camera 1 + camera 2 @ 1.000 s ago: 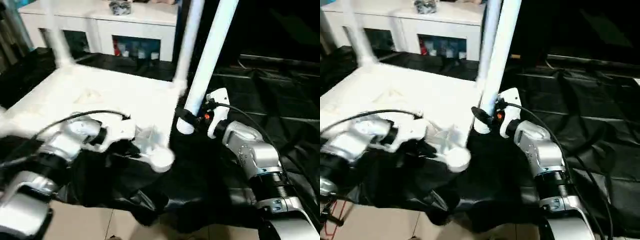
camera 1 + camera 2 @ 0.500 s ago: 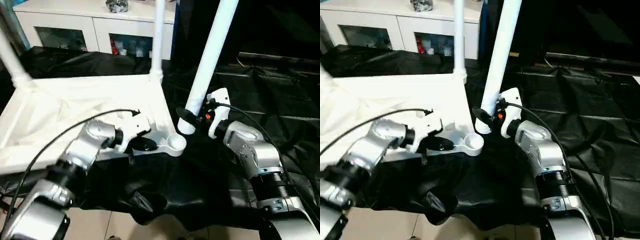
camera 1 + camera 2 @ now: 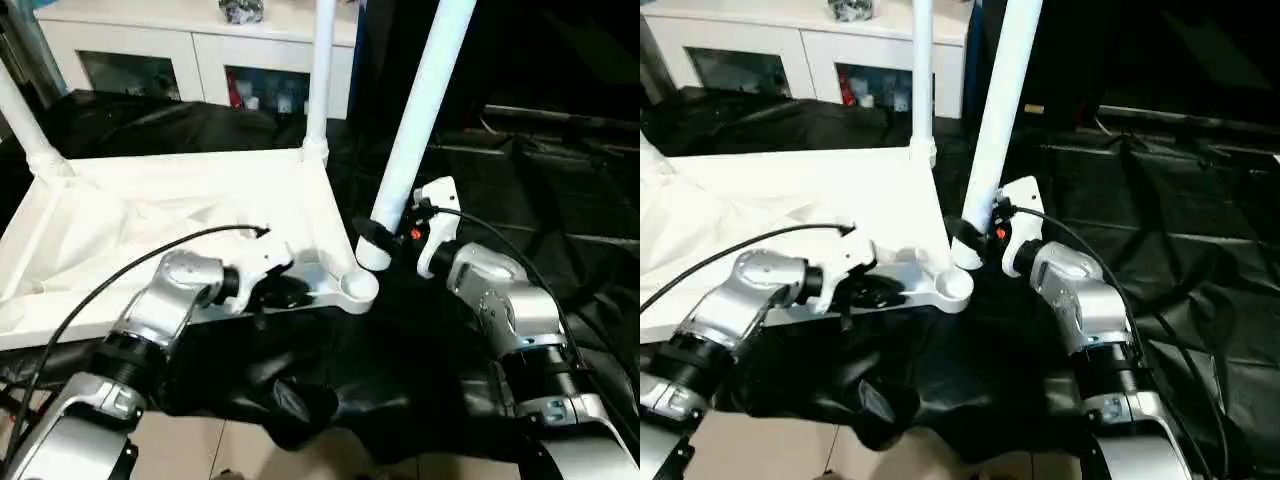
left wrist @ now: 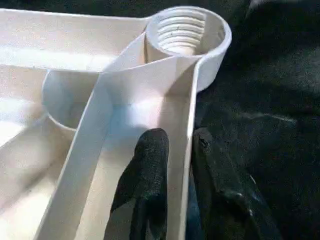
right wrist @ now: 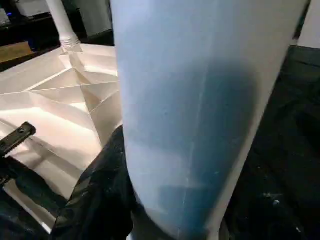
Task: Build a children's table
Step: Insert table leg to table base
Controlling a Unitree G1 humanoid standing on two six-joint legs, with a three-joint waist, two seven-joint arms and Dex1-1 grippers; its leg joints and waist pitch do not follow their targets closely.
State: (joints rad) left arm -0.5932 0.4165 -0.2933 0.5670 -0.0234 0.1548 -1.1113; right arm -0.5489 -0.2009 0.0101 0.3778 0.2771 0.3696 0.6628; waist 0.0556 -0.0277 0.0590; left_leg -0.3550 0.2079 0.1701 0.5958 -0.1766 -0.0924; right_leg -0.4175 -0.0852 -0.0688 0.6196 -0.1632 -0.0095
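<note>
Left eye view: two legs [image 3: 322, 70] screwed into upturned tabletop [image 3: 150, 215], third leg [image 3: 410, 135] clamped in right gripper [image 3: 378, 236] beside empty threaded socket [image 3: 357, 289], left gripper [image 4: 175, 165] pinching tabletop rim.

A black plastic sheet [image 3: 330, 390] lies crumpled over the floor. Behind it stands a white cabinet [image 3: 200, 50] with glass doors; a small dark object [image 3: 241, 11] sits on top. Pale floor tiles [image 3: 190, 450] show nearest.
</note>
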